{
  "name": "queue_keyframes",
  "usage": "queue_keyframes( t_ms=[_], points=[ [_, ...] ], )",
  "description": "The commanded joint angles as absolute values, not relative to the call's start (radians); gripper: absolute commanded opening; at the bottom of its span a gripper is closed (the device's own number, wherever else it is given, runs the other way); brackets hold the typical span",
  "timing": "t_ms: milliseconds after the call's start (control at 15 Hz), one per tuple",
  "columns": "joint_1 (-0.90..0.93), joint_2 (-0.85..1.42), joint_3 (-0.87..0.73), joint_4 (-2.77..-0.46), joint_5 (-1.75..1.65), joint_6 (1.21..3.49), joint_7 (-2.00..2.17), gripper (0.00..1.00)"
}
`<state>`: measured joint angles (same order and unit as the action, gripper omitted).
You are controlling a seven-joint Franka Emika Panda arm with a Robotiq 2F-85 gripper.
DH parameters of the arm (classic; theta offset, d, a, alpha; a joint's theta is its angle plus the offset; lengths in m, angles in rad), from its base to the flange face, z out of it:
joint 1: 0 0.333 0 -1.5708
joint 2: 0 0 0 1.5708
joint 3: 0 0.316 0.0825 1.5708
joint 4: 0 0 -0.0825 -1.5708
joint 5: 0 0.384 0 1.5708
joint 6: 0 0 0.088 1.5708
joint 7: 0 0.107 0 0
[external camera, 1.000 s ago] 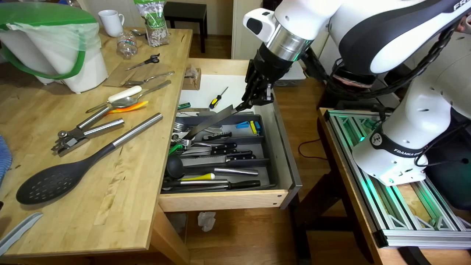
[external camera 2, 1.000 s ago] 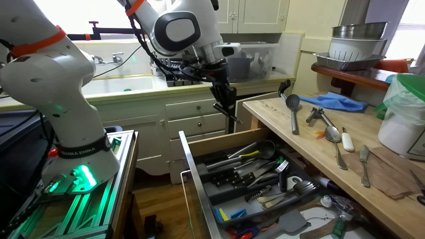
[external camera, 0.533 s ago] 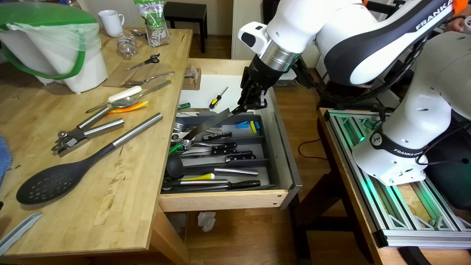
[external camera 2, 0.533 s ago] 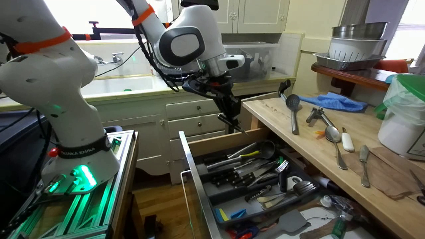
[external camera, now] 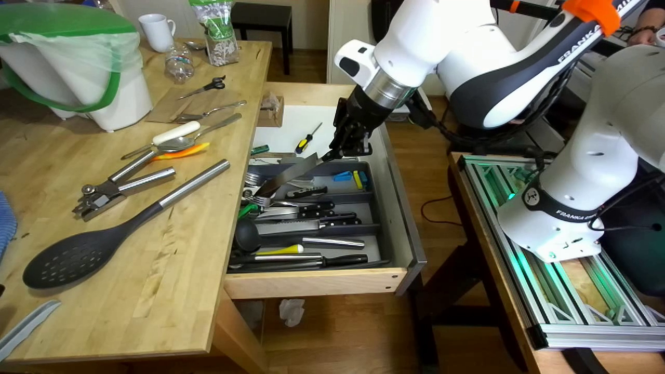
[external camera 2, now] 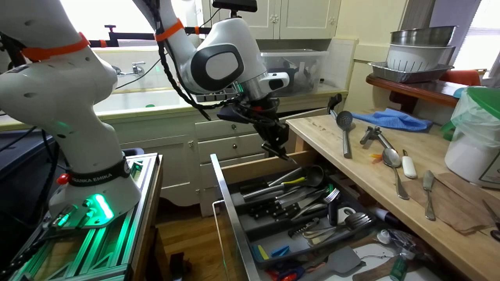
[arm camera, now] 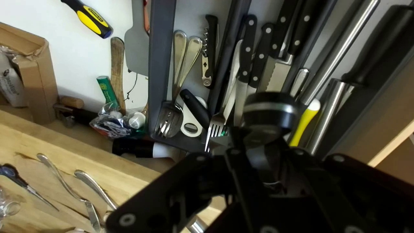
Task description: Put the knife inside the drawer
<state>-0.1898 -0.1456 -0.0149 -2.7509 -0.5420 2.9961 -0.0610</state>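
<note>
The knife (external camera: 290, 175) slants in an exterior view, its grey blade pointing down and left over the utensil tray. My gripper (external camera: 332, 154) is shut on its dark handle. In an exterior view the gripper (external camera 2: 276, 150) is above the drawer's far side, with the blade tip (external camera 2: 291, 159) just showing. In the wrist view the dark handle end of the knife (arm camera: 270, 121) with a silver band sticks up between the fingers (arm camera: 262, 142), hiding most of the blade. The drawer (external camera: 311, 284) is pulled open. The knife's exact height over it cannot be told.
A dark divided tray (external camera: 372, 218) in the drawer holds black-handled knives, forks and other utensils. A yellow-black screwdriver (external camera: 308, 139) lies behind it. The wooden worktop (external camera: 176, 291) overhangs the drawer's inner end, with a black slotted spoon (external camera: 78, 254) and a bucket (external camera: 104, 78).
The arm has swung over and my gripper has come lower, carrying the knife closer to the drawer. The knife stays in the gripper. The drawer and its contents look unchanged.
</note>
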Motion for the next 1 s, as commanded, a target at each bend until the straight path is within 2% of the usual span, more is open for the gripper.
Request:
queue_keyframes(
  t_ms=[0,667,733,933],
  points=[
    [-0.243,-0.117,-0.011,-2.751,-0.689,3.068,0.018,0.06],
    [-0.318,-0.103,-0.007,-2.75,-1.039,3.141,0.228,0.06],
    [-0.304,-0.114,-0.013,-2.75,-0.986,3.106,0.179,0.23],
    [-0.304,-0.111,-0.011,-2.751,-1.002,3.11,0.194,0.23]
  ],
)
